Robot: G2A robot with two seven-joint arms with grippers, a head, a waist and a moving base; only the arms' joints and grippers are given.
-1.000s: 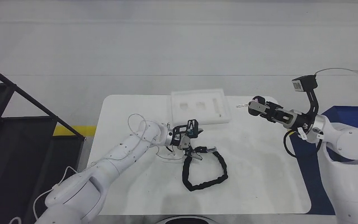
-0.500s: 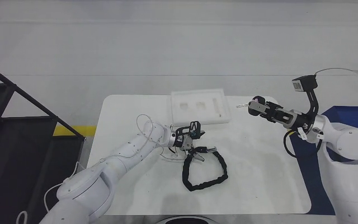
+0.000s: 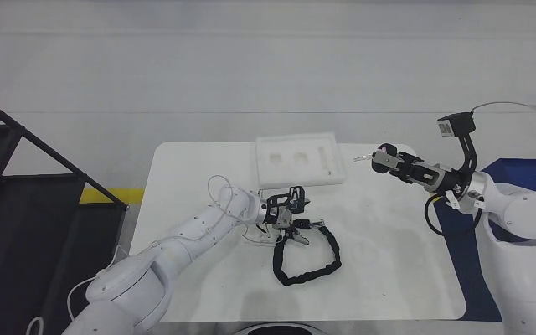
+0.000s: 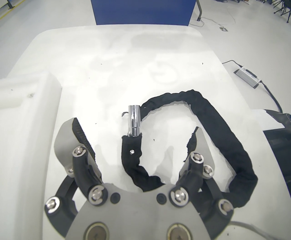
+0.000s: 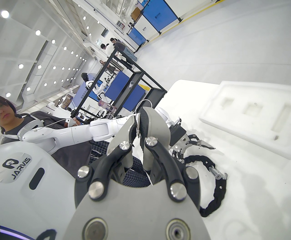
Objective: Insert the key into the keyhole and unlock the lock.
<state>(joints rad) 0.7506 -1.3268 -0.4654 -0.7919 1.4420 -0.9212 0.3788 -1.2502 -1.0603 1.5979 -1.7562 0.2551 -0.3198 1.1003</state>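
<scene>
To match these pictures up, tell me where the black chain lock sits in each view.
Top view: chain lock looped just robot-side of the foam tray, at the left end effector.
Left wrist view: chain lock ahead of the open end effector, metal tip between its fingers.
Right wrist view: chain lock beyond the right end effector, by the left one.
Shared landmark: foam tray.

Pale grey floor (image 3: pixel 268 67). Black metal frame (image 3: pixel 50 159) at 9 o'clock of the table (image 3: pixel 402 276); blue panel (image 4: pixel 143 11) at 3 o'clock.
</scene>
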